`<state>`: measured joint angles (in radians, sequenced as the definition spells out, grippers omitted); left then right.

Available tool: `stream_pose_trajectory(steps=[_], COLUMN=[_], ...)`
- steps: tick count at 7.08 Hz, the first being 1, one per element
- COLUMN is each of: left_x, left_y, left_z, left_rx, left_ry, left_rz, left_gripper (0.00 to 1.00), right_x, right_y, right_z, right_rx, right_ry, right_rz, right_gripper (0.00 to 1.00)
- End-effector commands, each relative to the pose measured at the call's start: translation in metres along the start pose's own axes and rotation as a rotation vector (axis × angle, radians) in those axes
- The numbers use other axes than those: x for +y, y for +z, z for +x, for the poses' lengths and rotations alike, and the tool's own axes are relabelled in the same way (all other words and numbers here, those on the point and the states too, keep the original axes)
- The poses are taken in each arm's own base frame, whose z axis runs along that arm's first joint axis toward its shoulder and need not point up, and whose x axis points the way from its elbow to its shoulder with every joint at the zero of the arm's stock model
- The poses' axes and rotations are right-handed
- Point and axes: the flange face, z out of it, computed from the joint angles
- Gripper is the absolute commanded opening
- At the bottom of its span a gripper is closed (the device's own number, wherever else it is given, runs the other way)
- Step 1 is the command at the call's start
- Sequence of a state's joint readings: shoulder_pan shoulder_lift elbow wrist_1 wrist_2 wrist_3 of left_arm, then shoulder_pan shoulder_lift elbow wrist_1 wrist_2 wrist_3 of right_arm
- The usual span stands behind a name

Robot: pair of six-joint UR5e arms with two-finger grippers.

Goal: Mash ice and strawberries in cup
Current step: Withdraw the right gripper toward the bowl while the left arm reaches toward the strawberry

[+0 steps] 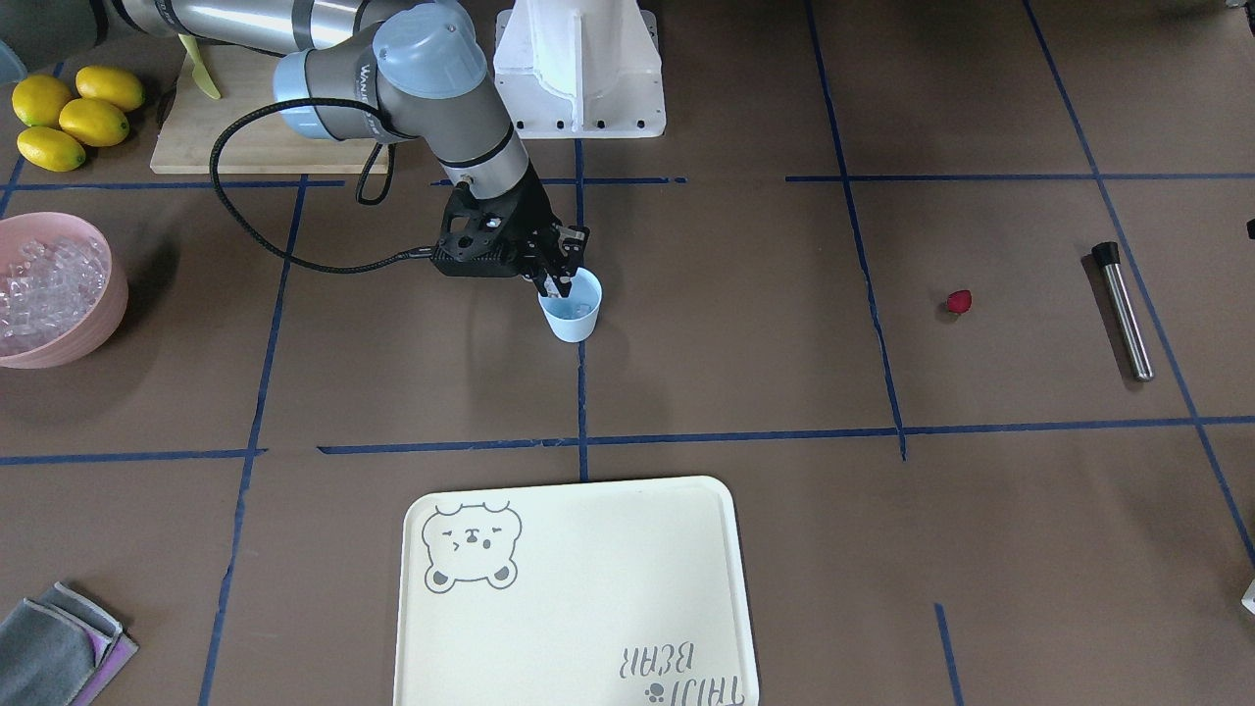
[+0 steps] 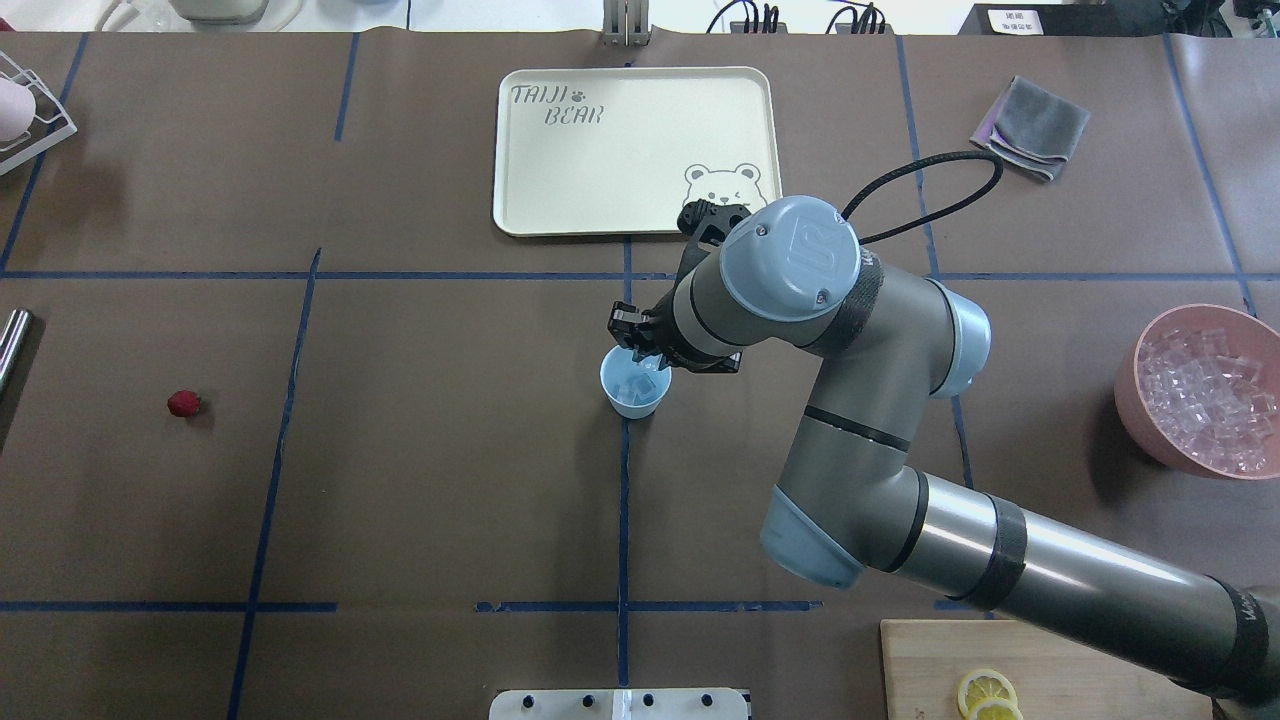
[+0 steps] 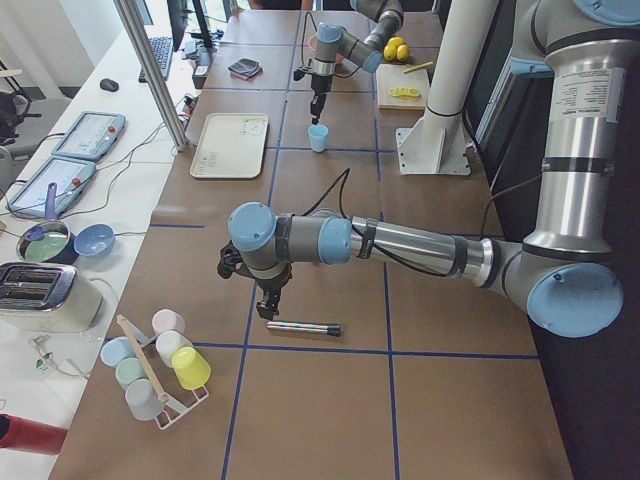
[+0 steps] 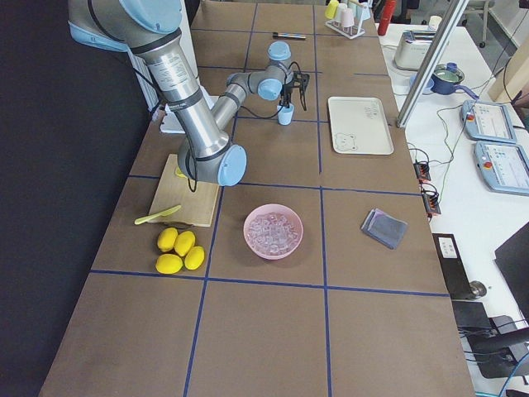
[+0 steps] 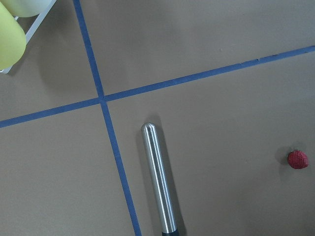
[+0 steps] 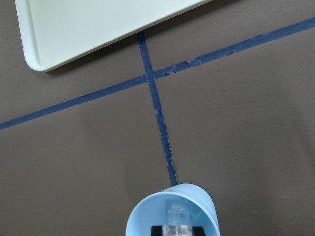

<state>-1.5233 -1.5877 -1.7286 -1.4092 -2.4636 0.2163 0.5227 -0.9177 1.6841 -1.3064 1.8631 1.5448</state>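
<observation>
The right end effector (image 1: 557, 284) dips into the mouth of the cup (image 1: 572, 328) at the centre of the front view, its jaws nearly closed on one cube of ice (image 6: 178, 217). More cubes lie inside. Ice is hard and slick, best pinched across flat faces. The cup looks light and tippy, so mashing likely needs it braced. The strawberry (image 1: 959, 301), at right on the counter (image 1: 745, 392), seems soft, so grip its body gently. The pink bowl (image 1: 110, 294) at left holds heaped ice. The left end effector (image 3: 268, 306) hovers by the metal rod (image 3: 303, 327); I cannot tell how far open it is.
</observation>
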Motion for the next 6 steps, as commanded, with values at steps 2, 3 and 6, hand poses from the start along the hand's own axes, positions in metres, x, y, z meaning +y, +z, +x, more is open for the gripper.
stream_pose_trajectory(steps=[2,3,6], left_x=[-0.001,-0.002,-0.018], left_y=[-0.001,-0.002,0.027], left_z=[0.001,0.003,0.044], left_rx=[-0.001,-0.002,0.043], left_ry=[0.005,0.013,0.110], left_rz=[0.002,0.009,-0.006], left_gripper=[1.00,1.00,1.00], right_x=[0.005,0.005,-0.033], right_y=[0.006,0.004,-0.048], right_z=[0.000,-0.002,0.033], right_rx=[0.006,0.000,-0.069], right_ry=[-0.004,-0.005,0.016], right_rz=[-0.005,-0.005,-0.026], right_gripper=[1.00,1.00,1.00])
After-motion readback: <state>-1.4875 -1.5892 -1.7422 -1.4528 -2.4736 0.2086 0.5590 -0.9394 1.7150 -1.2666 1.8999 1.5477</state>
